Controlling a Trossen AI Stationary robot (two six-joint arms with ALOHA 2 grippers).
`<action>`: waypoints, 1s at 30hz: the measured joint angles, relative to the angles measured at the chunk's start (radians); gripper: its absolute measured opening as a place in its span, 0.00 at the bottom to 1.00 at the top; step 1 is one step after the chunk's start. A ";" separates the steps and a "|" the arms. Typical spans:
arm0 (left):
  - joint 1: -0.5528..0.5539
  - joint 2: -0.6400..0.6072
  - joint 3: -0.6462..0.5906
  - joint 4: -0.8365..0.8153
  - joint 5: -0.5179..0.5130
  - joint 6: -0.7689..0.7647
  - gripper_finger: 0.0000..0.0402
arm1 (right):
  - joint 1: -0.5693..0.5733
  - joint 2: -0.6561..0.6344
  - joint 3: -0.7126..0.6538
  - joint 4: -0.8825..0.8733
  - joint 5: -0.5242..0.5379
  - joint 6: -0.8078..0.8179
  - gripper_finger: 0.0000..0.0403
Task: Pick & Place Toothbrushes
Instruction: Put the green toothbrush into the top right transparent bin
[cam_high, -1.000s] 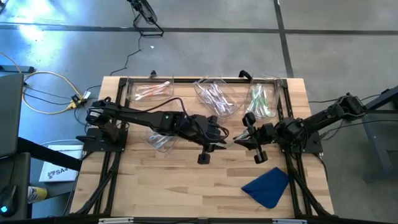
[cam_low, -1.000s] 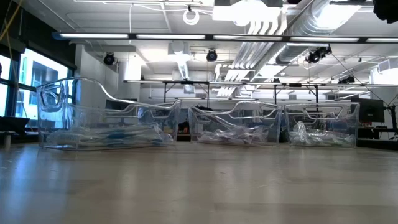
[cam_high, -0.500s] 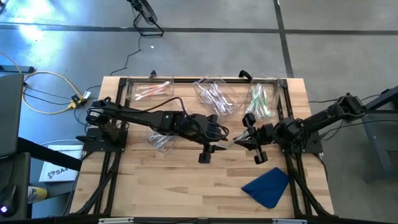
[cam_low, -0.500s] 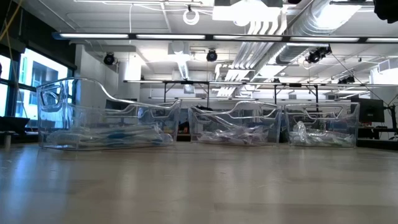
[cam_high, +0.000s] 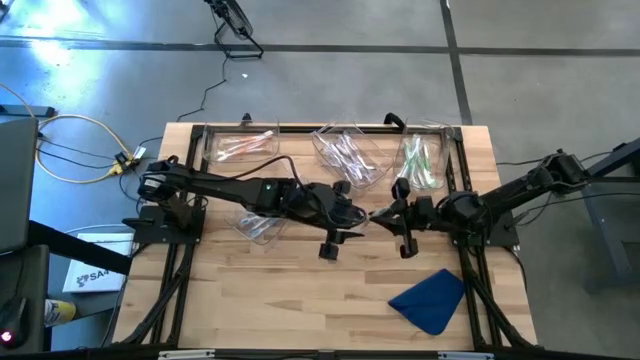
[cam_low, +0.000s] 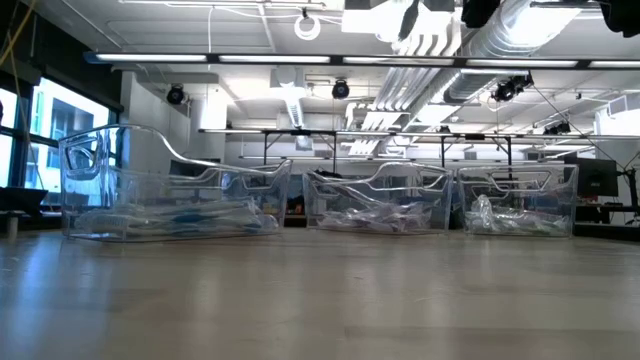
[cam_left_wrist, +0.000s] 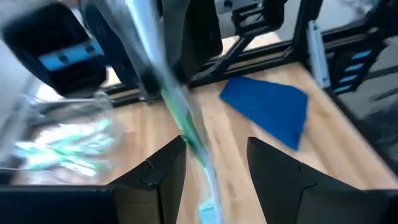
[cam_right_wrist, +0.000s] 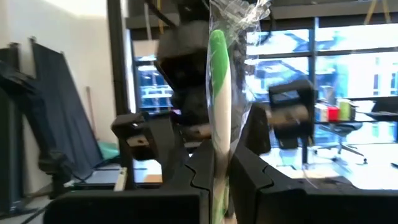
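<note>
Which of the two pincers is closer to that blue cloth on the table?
The right pincer. It hangs just past the blue cloth, toward the bins, shut on a toothbrush. The left pincer is slightly farther, toward the table's middle.

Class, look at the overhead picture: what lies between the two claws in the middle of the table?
A wrapped green toothbrush spans the gap from the right claw, shut on it, to the open left claw. The high view and both wrist views show it.
</note>
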 joint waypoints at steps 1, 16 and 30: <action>-0.002 -0.007 0.000 -0.002 -0.012 0.023 0.41 | 0.000 0.000 0.000 -0.006 0.014 0.000 0.05; -0.013 -0.034 0.000 -0.016 -0.105 0.238 0.41 | 0.000 -0.152 0.000 -0.194 0.152 0.006 0.05; -0.098 -0.158 -0.108 0.013 -0.276 0.244 0.41 | 0.001 -0.345 0.000 -0.474 0.564 -0.001 0.05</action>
